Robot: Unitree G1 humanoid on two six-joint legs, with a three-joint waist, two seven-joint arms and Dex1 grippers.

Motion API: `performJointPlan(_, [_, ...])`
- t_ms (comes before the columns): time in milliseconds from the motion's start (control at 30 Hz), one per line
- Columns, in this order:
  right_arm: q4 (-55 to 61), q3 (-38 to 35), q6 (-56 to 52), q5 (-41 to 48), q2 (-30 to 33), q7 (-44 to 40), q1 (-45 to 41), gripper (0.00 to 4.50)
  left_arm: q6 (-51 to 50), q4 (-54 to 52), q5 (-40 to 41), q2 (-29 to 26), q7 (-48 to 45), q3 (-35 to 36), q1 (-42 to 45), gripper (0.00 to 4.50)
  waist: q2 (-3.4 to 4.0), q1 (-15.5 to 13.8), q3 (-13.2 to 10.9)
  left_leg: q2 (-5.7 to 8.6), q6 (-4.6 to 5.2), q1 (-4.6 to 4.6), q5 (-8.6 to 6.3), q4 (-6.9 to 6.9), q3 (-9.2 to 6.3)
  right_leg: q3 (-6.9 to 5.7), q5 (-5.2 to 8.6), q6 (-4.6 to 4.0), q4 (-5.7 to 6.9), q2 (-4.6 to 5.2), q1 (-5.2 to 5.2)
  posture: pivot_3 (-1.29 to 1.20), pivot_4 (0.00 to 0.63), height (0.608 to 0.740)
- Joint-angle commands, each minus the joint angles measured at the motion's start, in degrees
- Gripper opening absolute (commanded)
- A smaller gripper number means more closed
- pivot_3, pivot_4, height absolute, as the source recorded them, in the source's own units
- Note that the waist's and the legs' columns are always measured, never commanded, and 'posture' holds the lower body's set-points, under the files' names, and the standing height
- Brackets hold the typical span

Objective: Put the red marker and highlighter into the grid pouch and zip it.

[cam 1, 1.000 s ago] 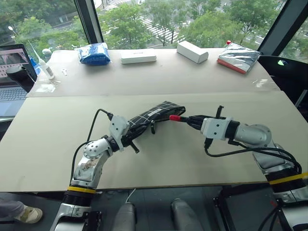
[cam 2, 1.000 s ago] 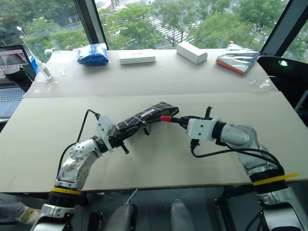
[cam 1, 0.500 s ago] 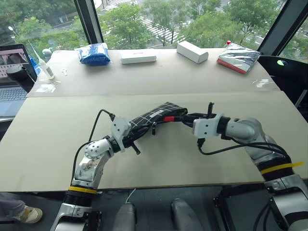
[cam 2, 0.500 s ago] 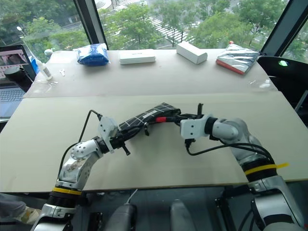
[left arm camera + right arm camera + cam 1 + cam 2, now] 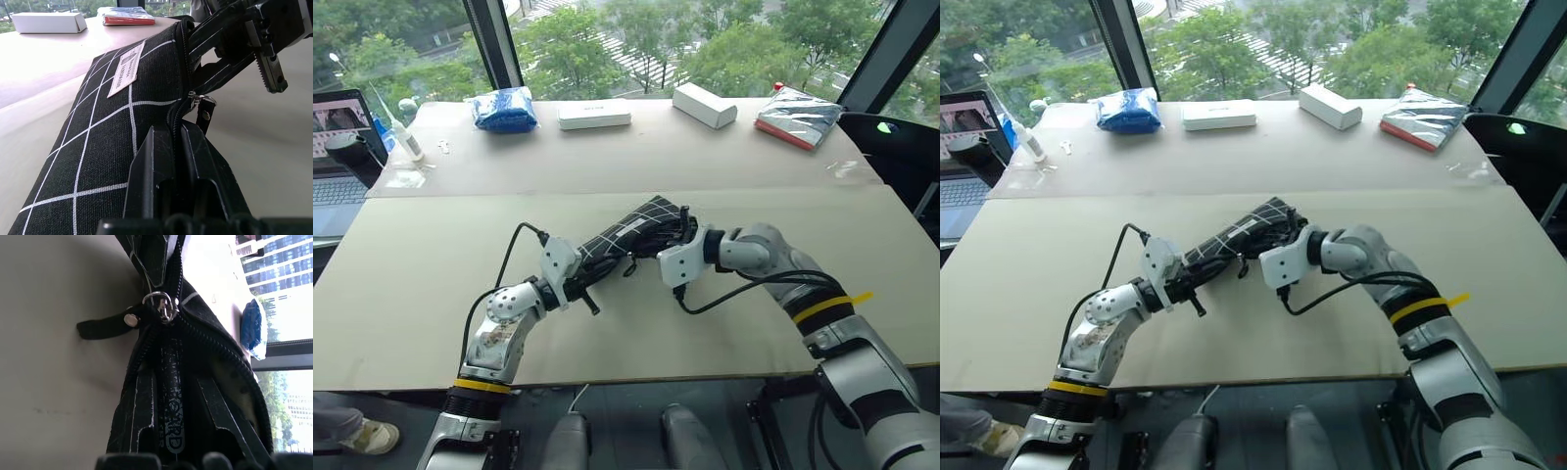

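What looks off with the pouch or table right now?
Nothing stands out. The grid pouch is clamped by the left gripper at one end, zip open, and the right gripper reaches into the opening.

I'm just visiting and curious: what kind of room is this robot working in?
Probably an upper-floor office or lab. Big windows look down on trees and a street, a laptop sits open at the side, and the robot works at a wide plain table with small boxes at its far edge.

One grid pouch (image 5: 628, 235), two white boxes (image 5: 595, 115) (far edge), one blue bundle (image 5: 504, 109), one laptop (image 5: 337, 157)
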State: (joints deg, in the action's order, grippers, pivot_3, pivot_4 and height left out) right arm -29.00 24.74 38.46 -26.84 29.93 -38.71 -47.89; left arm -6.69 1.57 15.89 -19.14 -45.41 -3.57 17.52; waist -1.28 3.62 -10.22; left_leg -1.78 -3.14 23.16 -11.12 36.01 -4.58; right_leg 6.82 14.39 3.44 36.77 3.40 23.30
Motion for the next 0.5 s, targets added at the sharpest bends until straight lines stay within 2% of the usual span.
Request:
performJointPlan(33, [0.78,1.27,4.03,1.17,-2.23,0.16,-1.92,0.48,0.13,-1.80,0.59,0.33,0.53,0.24,0.57,0.00,0.00,-0.02,0.00,0.00,0.00,0.00,0.00,0.01,0.00,0.00,0.00,0.00,0.01,0.00,0.00,0.00,0.150,0.740])
performJointPlan(100, [0.08,0.82,3.37,1.92,-2.73,-0.10,-2.26,1.48,0.07,-2.10,0.56,0.32,0.74,0.33,0.37,0.00,0.00,0.09,0.00,-0.01,0.00,-0.03,0.00,0.00,-0.01,-0.01,0.00,0.00,0.02,-0.01,-0.01,0.00,0.150,0.740])
performJointPlan(233, [-2.15,-1.65,1.66,1.45,-2.66,2.58,-4.02,2.68,0.06,-2.69,0.67,0.07,1.03,0.48,-0.29,0.00,0.00,0.32,0.00,-0.03,0.00,-0.06,0.00,-0.04,-0.02,-0.01,0.00,-0.01,0.07,-0.02,-0.01,0.00,0.150,0.740])
performJointPlan(400, [-5.15,-5.01,2.95,5.04,0.36,2.85,-5.85,2.68,-0.07,-2.89,0.61,0.10,1.37,0.32,-0.45,0.00,0.00,0.07,0.00,-0.01,0.00,-0.05,0.00,-0.02,-0.02,-0.02,0.00,-0.01,0.06,-0.01,-0.02,0.00,0.150,0.740])
performJointPlan(500, [-2.36,-9.05,-2.71,15.04,3.01,-4.99,-4.94,2.68,-0.04,-2.68,0.58,0.06,1.37,0.19,-0.35,0.00,0.00,0.00,0.00,0.00,0.00,-0.04,0.00,-0.01,-0.02,-0.01,0.00,-0.01,0.04,0.00,-0.02,0.00,0.150,0.740])
